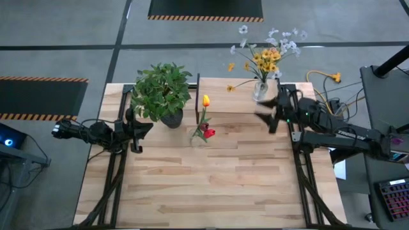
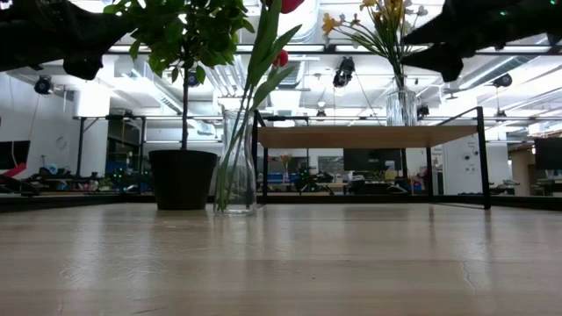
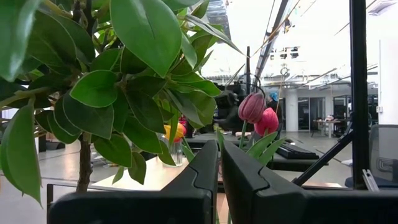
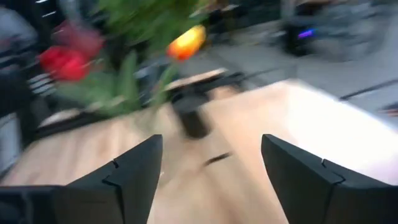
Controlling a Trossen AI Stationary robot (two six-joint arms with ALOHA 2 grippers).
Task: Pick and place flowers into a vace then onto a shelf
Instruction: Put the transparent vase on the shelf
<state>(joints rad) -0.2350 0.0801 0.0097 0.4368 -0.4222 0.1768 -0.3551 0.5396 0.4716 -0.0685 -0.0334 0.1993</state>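
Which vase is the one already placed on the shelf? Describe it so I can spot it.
Find the pale wooden shelf along the table's far edge. At its right end stands a clear glass vase holding yellow and pale white flowers; the other vase, on the tabletop, holds tulips.

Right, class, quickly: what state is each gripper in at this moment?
Left gripper: shut, holding nothing, beside the potted plant.
Right gripper: open, empty, near the vase on the shelf.

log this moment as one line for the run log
right pincer: open, empty, beside shelf | yellow flowers: in vase on shelf | tulips: in vase on table | left pincer: shut, by plant
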